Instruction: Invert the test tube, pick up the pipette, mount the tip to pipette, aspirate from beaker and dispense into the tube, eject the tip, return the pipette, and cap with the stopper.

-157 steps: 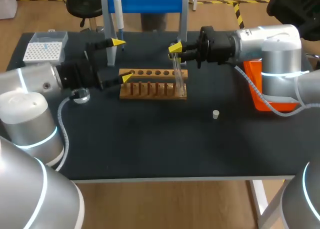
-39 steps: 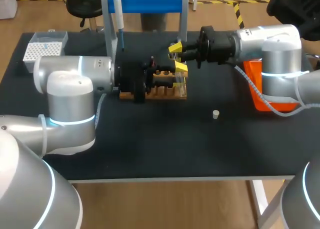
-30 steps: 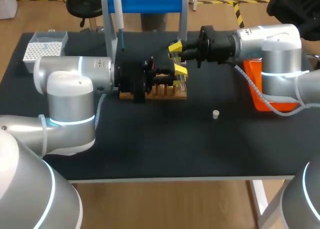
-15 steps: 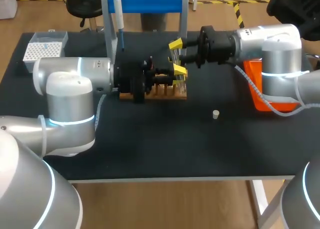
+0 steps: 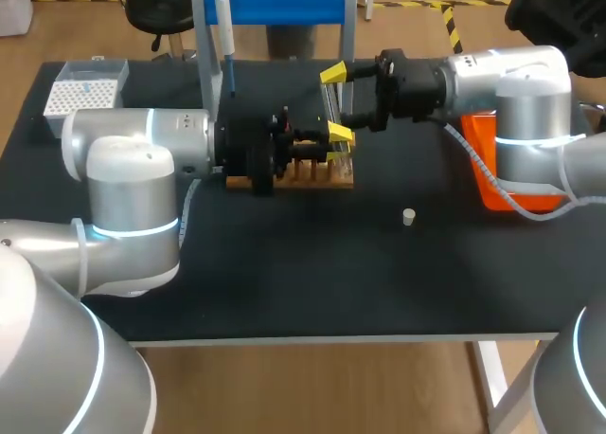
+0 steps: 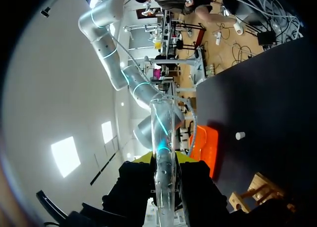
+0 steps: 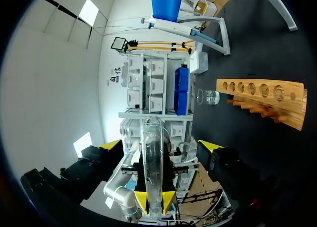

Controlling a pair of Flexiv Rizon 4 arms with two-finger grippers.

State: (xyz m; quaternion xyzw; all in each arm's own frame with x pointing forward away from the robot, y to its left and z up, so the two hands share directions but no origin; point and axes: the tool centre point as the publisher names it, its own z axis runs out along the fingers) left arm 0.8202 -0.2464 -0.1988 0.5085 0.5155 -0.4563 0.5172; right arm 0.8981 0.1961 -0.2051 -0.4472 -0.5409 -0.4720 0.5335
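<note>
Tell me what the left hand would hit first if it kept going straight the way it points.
Probably the right hand. The left hand, shut on the test tube, points straight at it, and the right hand's open fingers stand on either side of the tube. Depth is hard to judge.

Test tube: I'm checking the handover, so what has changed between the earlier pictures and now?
The left arm swung in from the table's left, and the left claw closed on the test tube by the wooden rack. The right claw then opened and let go. The stopper, pipette and tip box stayed put.
</note>
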